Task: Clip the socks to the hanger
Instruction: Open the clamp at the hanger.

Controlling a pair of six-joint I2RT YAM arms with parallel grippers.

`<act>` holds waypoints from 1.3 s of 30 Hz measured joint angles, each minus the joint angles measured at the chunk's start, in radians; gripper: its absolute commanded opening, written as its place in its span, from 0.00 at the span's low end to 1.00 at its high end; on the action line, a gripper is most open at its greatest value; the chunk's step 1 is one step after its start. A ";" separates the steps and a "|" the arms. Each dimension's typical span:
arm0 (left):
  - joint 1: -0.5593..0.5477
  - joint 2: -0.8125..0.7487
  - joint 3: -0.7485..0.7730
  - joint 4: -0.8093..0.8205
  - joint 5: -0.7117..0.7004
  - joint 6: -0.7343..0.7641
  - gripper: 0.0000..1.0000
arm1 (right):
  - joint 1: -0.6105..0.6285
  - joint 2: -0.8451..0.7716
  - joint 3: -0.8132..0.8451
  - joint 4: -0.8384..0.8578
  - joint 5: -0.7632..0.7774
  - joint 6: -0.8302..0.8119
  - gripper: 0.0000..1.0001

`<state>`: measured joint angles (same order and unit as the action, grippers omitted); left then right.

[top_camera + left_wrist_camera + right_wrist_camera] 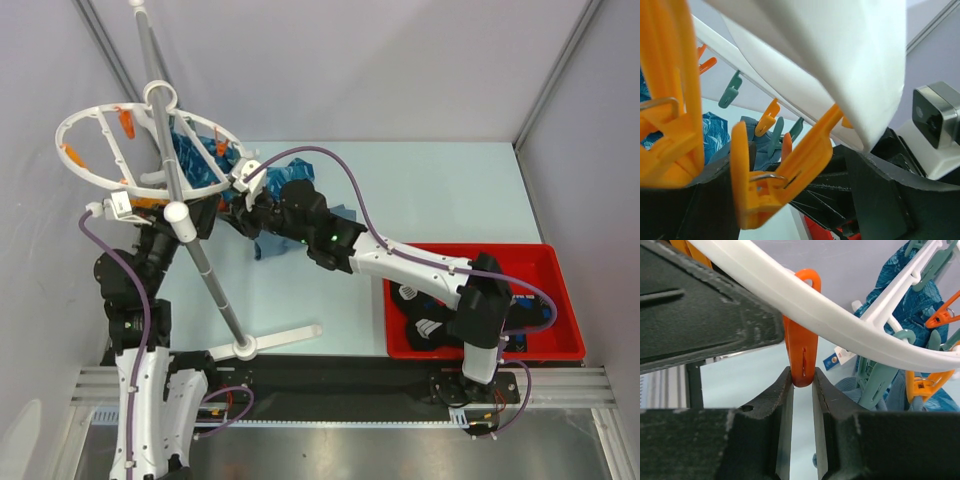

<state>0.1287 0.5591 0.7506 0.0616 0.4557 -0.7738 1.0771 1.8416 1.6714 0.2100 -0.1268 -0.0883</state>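
The socks (420, 318) are not on the hanger (790, 297) yet. They lie bunched in the red bin (545, 255), at about 4 o'clock from the hanger and well apart from it, so I cannot tell which way they point. I see two striped patches, so I think there are two socks, but the right arm hides part. The right gripper (801, 379) is pinched on the bottom tip of an orange clip (801, 347) that hangs straight down. The left gripper (792, 167) has its fingers wide apart around a second clip (782, 175). Neither holds a sock. The right arm's base is nearer the bin. There is one hanger, one bin, and many clips.
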 measured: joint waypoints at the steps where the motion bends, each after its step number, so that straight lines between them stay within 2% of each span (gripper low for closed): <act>1: -0.002 0.006 0.007 -0.010 -0.007 0.006 0.78 | 0.004 0.000 0.006 -0.010 0.014 -0.007 0.00; 12: -0.058 0.047 0.037 -0.021 -0.063 0.034 0.73 | 0.038 0.000 0.063 -0.086 0.163 -0.071 0.00; 24: -0.141 0.069 0.061 -0.019 -0.139 0.076 0.67 | 0.048 0.000 0.085 -0.119 0.209 -0.098 0.00; 33: -0.148 0.066 0.055 0.008 -0.139 0.076 0.52 | 0.060 0.000 0.087 -0.137 0.209 -0.108 0.00; 35: -0.148 0.064 0.053 0.007 -0.140 0.076 0.42 | 0.060 0.000 0.088 -0.138 0.209 -0.108 0.00; 39: -0.147 0.063 0.047 0.010 -0.162 0.086 0.30 | 0.060 0.000 0.092 -0.139 0.211 -0.108 0.00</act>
<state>-0.0185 0.6216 0.7971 0.0711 0.2939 -0.6880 1.1366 1.8416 1.7634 0.0708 0.0841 -0.1963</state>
